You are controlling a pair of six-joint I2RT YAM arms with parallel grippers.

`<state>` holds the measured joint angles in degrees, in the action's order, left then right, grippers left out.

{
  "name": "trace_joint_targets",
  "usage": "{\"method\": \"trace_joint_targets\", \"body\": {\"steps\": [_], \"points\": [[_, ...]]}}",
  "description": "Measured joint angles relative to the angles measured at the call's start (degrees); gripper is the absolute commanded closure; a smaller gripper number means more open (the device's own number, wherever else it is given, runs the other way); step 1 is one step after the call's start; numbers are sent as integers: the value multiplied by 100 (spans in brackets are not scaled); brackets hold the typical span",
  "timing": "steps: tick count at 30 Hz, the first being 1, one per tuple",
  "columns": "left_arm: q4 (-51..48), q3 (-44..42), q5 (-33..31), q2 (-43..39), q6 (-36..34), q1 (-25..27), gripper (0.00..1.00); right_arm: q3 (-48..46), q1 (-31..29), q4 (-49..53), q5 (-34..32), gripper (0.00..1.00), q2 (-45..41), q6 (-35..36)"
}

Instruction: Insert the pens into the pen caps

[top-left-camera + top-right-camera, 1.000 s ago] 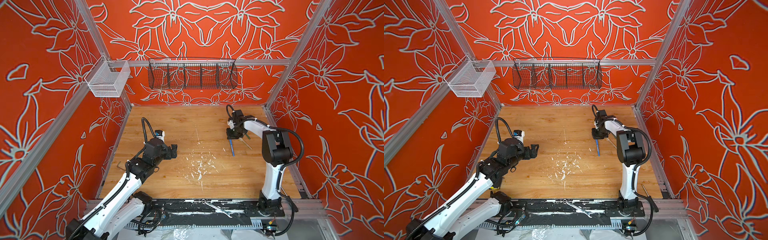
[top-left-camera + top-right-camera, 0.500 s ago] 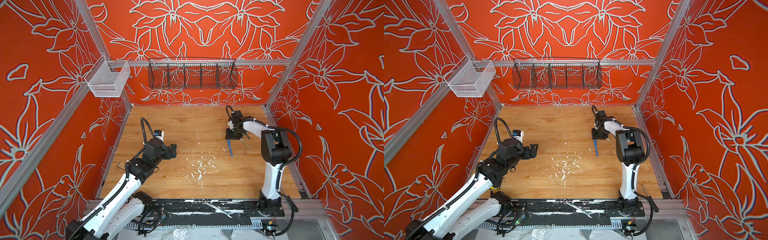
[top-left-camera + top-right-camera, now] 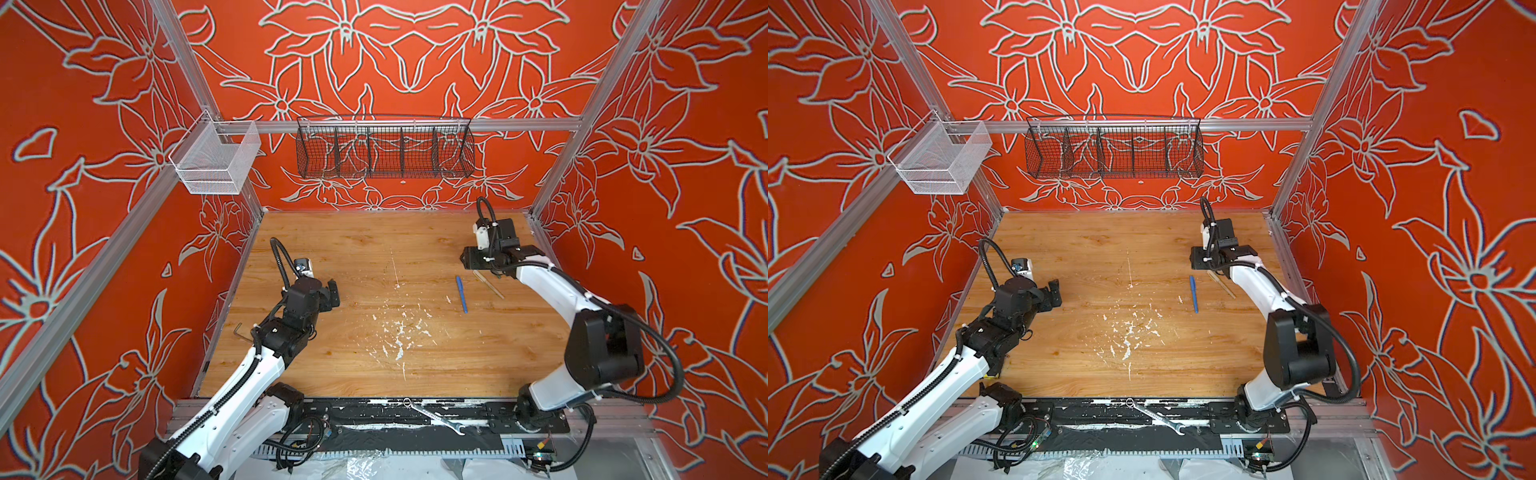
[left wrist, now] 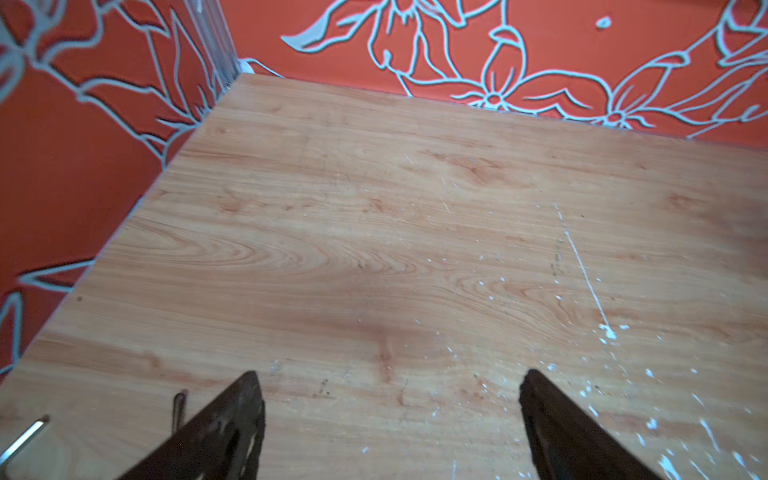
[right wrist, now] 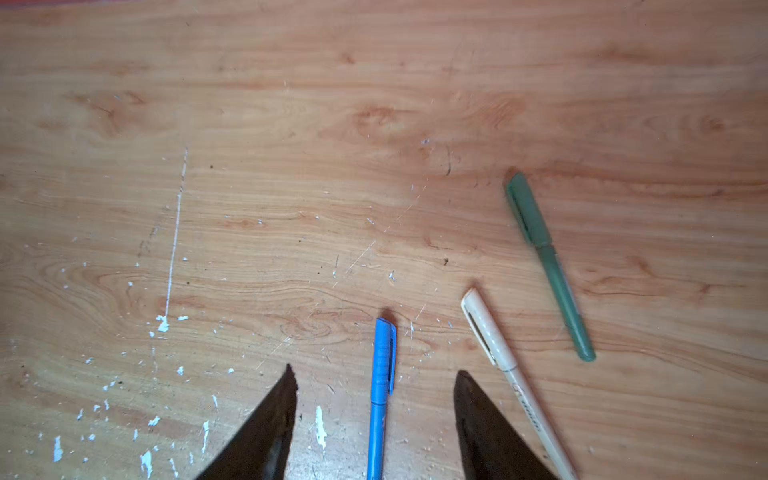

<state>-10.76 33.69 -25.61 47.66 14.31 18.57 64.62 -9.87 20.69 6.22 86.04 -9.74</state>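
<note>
right wrist cam shows all three capped pens flat on the table: blue pen lies between the right gripper's spread jaws, not gripped, beige pen just beside, green pen further off. both top views miss the green pen behind the arm. left gripper gapes wide, holding nothing.

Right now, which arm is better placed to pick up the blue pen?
Right. The right claw hangs open with the blue pen lying in the gap between its jaws in the right wrist view. The left claw is open too, but across the table, with no pen in its wrist view.
</note>
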Motion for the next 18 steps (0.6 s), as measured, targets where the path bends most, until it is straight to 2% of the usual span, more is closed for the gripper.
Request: {"method": "trace_joint_targets", "body": {"steps": [4,8,14,18], "points": [[1154,-809,-306,-66,-544,-216,3,-1093,96,-546,-435,35,-940,2],[1971,-1480,-210,-26,-737,-767,3,-2439,127,-1325,-1156,35,-1714,7],[2909,-1838,649,173,-828,-1648,3,-4269,131,-2887,-2135,32,-2605,424],[3305,-1869,1134,706,-879,-1873,3,-5036,188,-4544,-2291,32,-2389,765]]}}
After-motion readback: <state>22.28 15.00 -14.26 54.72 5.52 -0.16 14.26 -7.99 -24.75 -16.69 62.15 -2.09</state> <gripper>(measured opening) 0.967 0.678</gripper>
